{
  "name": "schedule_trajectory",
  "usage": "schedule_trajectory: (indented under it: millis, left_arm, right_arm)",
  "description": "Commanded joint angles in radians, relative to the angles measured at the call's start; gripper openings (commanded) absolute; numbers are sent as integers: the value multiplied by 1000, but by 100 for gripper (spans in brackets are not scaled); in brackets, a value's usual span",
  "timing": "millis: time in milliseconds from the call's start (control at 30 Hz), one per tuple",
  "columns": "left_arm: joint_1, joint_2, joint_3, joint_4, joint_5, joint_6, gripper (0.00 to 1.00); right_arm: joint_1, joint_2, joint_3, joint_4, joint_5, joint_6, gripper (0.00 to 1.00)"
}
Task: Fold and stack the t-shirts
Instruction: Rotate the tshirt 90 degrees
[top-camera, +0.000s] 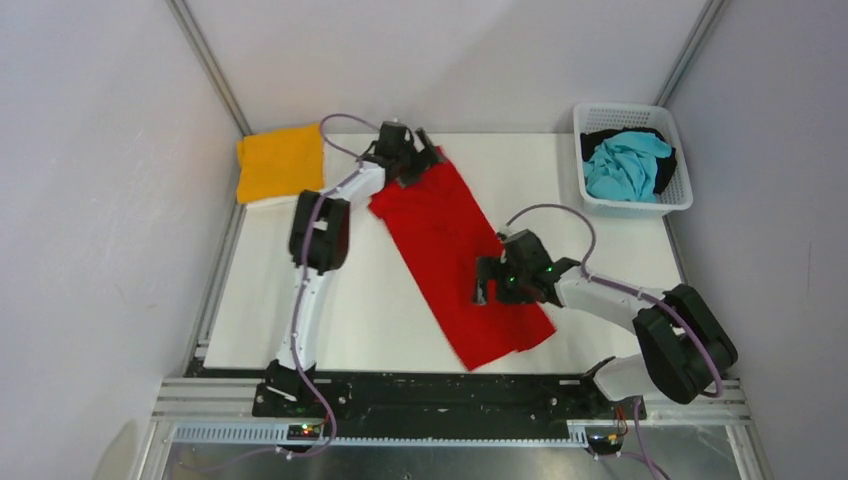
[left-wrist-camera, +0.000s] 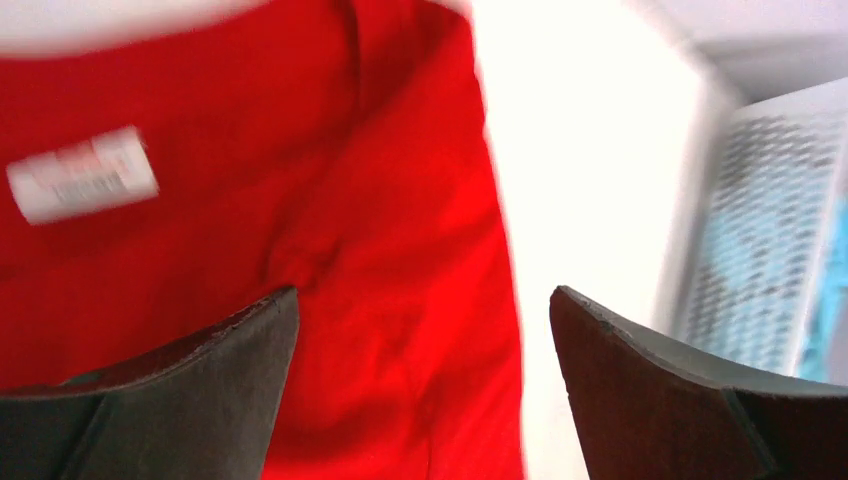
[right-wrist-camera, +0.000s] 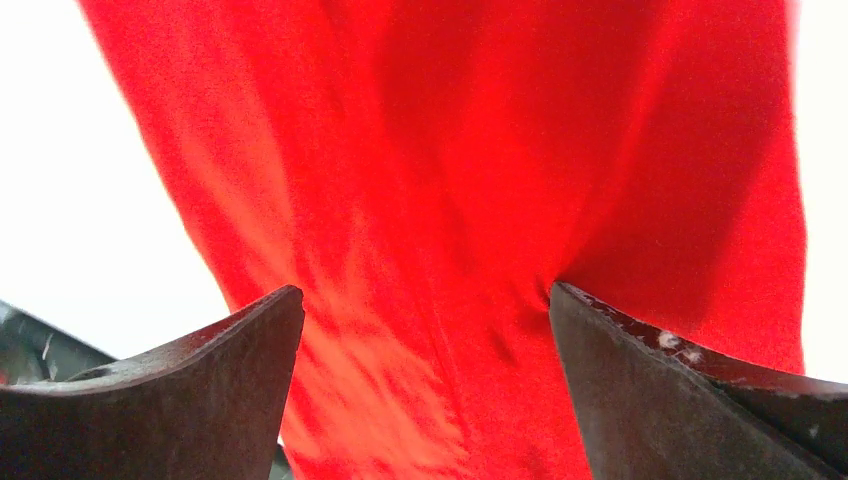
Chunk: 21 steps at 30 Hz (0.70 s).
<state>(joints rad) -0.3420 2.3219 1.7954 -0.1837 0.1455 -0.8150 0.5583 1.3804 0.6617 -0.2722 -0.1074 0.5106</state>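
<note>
A bright red t-shirt (top-camera: 452, 250) lies as a long strip running diagonally from the far middle to the near right of the table. My left gripper (top-camera: 412, 160) is open over its far end, near the white neck label (left-wrist-camera: 82, 188); red cloth (left-wrist-camera: 400, 250) fills the gap between its fingers. My right gripper (top-camera: 487, 283) is open over the strip's near part, with red cloth (right-wrist-camera: 450, 200) under both fingers. A folded orange-yellow t-shirt (top-camera: 279, 161) lies at the far left corner. Turquoise (top-camera: 625, 165) and black (top-camera: 600, 138) t-shirts sit in the basket.
The white lattice basket (top-camera: 679, 175) stands at the far right corner; it also shows blurred in the left wrist view (left-wrist-camera: 770, 240). The white table top (top-camera: 370, 310) is framed by grey walls on both sides and a metal rail at the near edge.
</note>
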Motion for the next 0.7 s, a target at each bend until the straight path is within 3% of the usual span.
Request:
schedule_trajectory:
  millis: [0,67,100,200,333,533,667]
  left_arm:
    - [-19,386,631,-45,251,-141,100]
    - [-28,506,800,-20,247,-240,100]
    - [-33,522,814,1,244,-270,100]
    - [-49,461,668,162,178,-319,100]
    - [-57,441,683,165,123,-296,100]
    - [-52,407,735,165,126,-263,100]
    - [-52,187,681,79,138,-123,100]
  right_arm:
    - [144,121,-39,8,-294,-54,97]
    - [208,169,-19,52,-338,-68,97]
    - [238,187,-9,60,-345,-72,97]
    - [290,243,35,74,-357,-74,97]
    - [330,230,75,53,-337,-109,97]
    - [369,37,79,11,-223,-126,98]
    - [386,-171,41,-8,-127,-75,99]
